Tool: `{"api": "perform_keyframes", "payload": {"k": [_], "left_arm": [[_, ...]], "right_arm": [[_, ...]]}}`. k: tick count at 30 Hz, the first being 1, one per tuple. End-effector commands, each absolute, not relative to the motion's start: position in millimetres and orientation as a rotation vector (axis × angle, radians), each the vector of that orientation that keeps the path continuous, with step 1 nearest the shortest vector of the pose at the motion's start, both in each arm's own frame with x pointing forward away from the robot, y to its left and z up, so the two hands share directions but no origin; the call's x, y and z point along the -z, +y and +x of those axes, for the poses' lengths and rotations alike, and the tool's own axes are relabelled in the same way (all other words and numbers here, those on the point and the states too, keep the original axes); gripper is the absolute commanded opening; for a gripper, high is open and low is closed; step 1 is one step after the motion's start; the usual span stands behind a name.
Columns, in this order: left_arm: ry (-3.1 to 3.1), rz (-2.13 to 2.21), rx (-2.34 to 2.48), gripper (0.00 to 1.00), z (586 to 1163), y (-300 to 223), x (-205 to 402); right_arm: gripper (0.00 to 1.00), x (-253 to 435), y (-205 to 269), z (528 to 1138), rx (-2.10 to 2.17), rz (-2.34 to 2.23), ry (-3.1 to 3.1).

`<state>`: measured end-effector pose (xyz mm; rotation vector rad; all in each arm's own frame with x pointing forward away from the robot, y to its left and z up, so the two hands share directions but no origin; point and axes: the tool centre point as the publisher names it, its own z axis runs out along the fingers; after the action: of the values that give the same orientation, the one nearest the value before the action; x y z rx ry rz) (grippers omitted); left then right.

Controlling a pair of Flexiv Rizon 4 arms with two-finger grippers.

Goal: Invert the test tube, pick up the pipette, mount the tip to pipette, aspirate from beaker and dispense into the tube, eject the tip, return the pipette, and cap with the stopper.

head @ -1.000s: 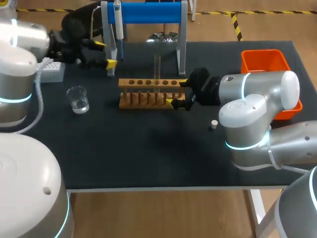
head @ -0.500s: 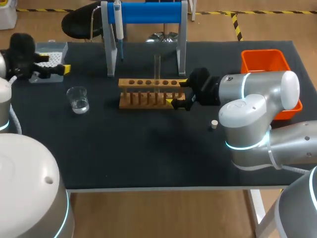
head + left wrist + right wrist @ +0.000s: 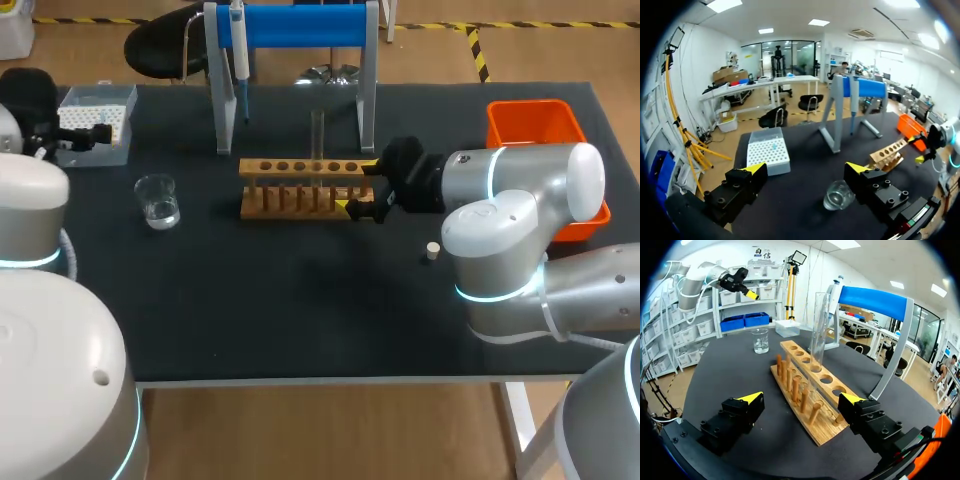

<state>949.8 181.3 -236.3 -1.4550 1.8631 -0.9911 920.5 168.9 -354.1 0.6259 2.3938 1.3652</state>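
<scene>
So here's how the table looked. The left gripper (image 3: 806,169) hung at the upper left of the head view, over the near edge of the white tip box (image 3: 95,125). In its own wrist view the fingers were spread wide with nothing between them. The tip box sat just ahead of them and the beaker (image 3: 839,195) was low down beside one finger, not touching it as far as I could see.

The right gripper (image 3: 357,185) was parked mid-frame at the right end of the wooden rack (image 3: 300,188). Its fingers were also spread, one yellow tip on each side of that end. From the right wrist view it looked like the rack lay between the tips without being pinched.

The test tube (image 3: 817,335) stood upright in one of the rack's holes, mouth up. The pipette (image 3: 238,60) hung on the left post of the blue stand (image 3: 300,25) at the top middle, behind the rack. The beaker, with a little clear liquid in it, sat left of the rack. The small pale stopper (image 3: 432,250) lay on the black mat (image 3: 300,300) right of centre, near the right arm. An orange bin (image 3: 535,125) sat in the upper right.
</scene>
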Motion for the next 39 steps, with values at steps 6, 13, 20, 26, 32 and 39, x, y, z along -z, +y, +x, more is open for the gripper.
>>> {"api": "perform_keyframes", "payload": {"k": [6, 13, 20, 26, 32, 39], "left_arm": [[1.778, -1.485, 0.92, 1.0, 987.7, 185.3, 268.4], [1.743, -1.498, 0.946, 1.0, 998.1, 194.7, 279.2], [1.733, -1.485, 0.971, 1.0, 1014.1, 199.6, 286.7], [1.731, -1.476, 0.981, 1.0, 1028.8, 202.6, 289.4], [1.717, -1.481, 0.979, 1.0, 1042.8, 205.2, 293.8], [1.671, -1.504, 0.978, 1.0, 1055.3, 209.1, 300.2]], "right_arm": [[1.0, 353.9, 168.5, 920.4, -1.365, 0.627, 2.395], [1.0, 353.9, 168.5, 920.4, -1.365, 0.627, 2.395], [1.0, 353.9, 168.5, 920.4, -1.365, 0.627, 2.395], [1.0, 353.9, 168.5, 920.4, -1.365, 0.627, 2.395], [1.0, 353.9, 168.5, 920.4, -1.365, 0.627, 2.395], [1.0, 353.9, 168.5, 920.4, -1.365, 0.627, 2.395]]}}
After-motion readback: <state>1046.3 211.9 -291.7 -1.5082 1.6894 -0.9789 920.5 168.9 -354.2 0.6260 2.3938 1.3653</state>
